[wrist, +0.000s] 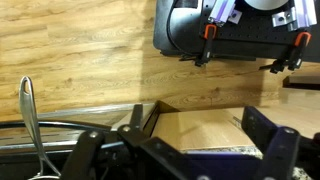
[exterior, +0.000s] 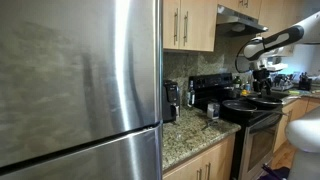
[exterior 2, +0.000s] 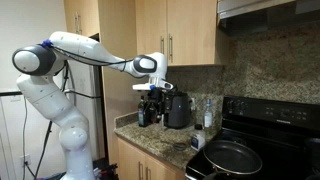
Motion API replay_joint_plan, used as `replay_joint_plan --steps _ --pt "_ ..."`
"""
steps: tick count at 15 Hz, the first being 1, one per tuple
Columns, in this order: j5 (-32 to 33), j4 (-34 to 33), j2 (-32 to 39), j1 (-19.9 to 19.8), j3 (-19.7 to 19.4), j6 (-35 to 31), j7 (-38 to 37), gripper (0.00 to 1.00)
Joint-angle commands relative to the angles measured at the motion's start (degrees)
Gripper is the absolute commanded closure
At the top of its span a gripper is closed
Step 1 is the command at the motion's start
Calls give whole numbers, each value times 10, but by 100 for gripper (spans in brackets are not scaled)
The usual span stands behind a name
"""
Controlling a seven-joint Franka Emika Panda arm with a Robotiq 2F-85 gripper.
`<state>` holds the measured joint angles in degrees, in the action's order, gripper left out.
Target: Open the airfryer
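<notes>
The airfryer [exterior: 170, 100] is a small black box with a grey front panel. It stands on the granite counter beside the fridge, and in an exterior view [exterior 2: 179, 110] it stands near the wall. My gripper [exterior 2: 151, 108] hangs in the air just beside it in that view and is apart from it. In an exterior view the gripper [exterior: 262, 70] shows high at the right. In the wrist view the gripper [wrist: 200, 138] is open and empty, with the wooden floor and the black robot base behind it. The airfryer's dark top shows there.
A black range [exterior: 250, 115] with dark pans [exterior 2: 232, 155] stands next to the counter [exterior 2: 160, 142]. A large steel fridge [exterior: 80, 80] fills the near side. Wooden cabinets [exterior 2: 150, 30] hang above. A small bottle [exterior 2: 197, 140] and a capped bottle [exterior: 212, 110] stand on the counter.
</notes>
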<state>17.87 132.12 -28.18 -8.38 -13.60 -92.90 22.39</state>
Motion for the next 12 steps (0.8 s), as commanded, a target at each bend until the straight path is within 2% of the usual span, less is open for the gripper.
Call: replay_joint_plan --steps 1,5,7,8,10,11,12 --pt "1 -1 0 2 -2 1 -1 0" --pt "-65 30 -31 25 12 3 -18 0" --pt "-80 12 -38 17 1 7 -25 0" --pt "-66 13 -19 23 11 1 -24 0" --pt "-72 12 -32 22 6 1 -27 0" --pt "-36 17 -19 11 13 -7 -45 0" --pt "-30 30 -6 22 17 -10 -37 0"
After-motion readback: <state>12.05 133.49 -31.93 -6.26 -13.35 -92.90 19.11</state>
